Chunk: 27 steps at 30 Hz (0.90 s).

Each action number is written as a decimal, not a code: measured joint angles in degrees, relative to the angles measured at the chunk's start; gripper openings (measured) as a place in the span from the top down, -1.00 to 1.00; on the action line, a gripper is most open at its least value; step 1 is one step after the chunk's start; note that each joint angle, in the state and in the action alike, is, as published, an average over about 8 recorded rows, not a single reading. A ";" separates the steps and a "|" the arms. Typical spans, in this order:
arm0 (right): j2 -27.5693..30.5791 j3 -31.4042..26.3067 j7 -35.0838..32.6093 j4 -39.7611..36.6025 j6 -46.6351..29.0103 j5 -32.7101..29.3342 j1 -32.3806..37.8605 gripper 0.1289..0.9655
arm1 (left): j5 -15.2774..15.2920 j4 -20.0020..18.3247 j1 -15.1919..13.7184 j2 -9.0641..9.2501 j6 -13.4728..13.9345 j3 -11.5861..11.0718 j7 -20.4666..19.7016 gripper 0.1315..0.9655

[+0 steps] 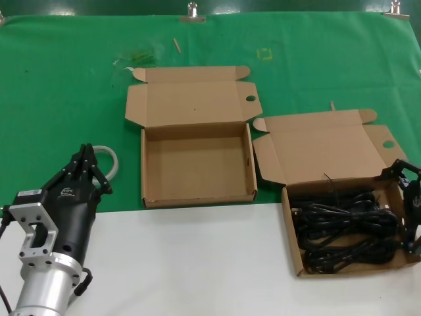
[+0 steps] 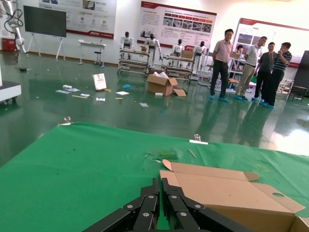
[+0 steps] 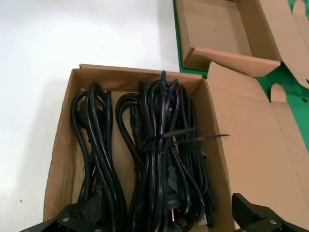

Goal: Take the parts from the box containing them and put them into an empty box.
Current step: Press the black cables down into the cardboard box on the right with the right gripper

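At the lower left of the head view the left gripper (image 1: 84, 164) sat parked over the edge where the white table (image 1: 197, 263) met the green cloth (image 1: 66, 79), its black fingers pressed together to a point. At the lower right, the right gripper (image 1: 406, 197) hung over the right side of the full box (image 1: 293, 230), and in its own wrist view the 2 fingertips (image 3: 256, 212) stood spread wide apart, one to either side of the box's contents, holding nothing. The cords (image 3: 159, 159) lay inside that box as long black bundles set side by side (a thin black tie (image 3: 193, 137) cinched the middle bundle), and they filled most of the floor. This box rested on the white table with its lid folded back onto the cloth. Further up, in the middle of the head view, the empty box (image 1: 197, 161) sat on the green cloth, lid open, just beside the full one and not touching it.
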 joint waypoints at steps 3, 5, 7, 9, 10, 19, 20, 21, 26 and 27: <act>-0.20 0.11 0.12 0.30 -0.01 0.11 -0.26 -0.94 | 0.00 0.00 0.00 0.00 0.00 0.00 0.00 0.94; -0.27 0.16 0.28 0.55 -0.08 0.15 -0.40 -0.90 | 0.00 0.00 0.00 0.00 0.00 0.00 0.00 0.94; -0.32 0.18 0.46 0.73 -0.15 0.14 -0.45 -0.87 | 0.00 0.00 0.00 0.00 0.00 0.00 0.00 0.94; -0.36 0.20 0.61 0.84 -0.22 0.11 -0.43 -0.85 | 0.00 0.00 0.00 0.00 0.00 0.00 0.00 0.94; -0.38 0.20 0.69 0.88 -0.25 0.09 -0.40 -0.81 | 0.00 0.00 0.00 0.00 0.00 0.00 0.00 0.94; -0.44 0.40 1.63 1.66 -0.58 0.03 0.10 -0.50 | 0.00 0.00 0.00 0.00 0.00 0.00 0.00 0.94; -0.44 0.41 1.72 1.75 -0.61 0.01 0.17 -0.44 | 0.00 0.00 0.00 0.00 0.00 0.00 0.00 0.94; -0.44 0.43 1.81 1.85 -0.62 -0.01 0.23 -0.39 | 0.00 0.00 0.00 0.00 0.00 0.00 0.00 0.94; -0.36 0.46 2.20 2.42 -0.65 -0.12 0.26 -0.10 | 0.00 0.00 0.00 0.00 0.00 0.00 0.00 0.94; -0.33 0.46 2.26 2.52 -0.67 -0.13 0.21 -0.10 | 0.00 0.00 0.00 0.00 0.00 0.00 0.00 0.94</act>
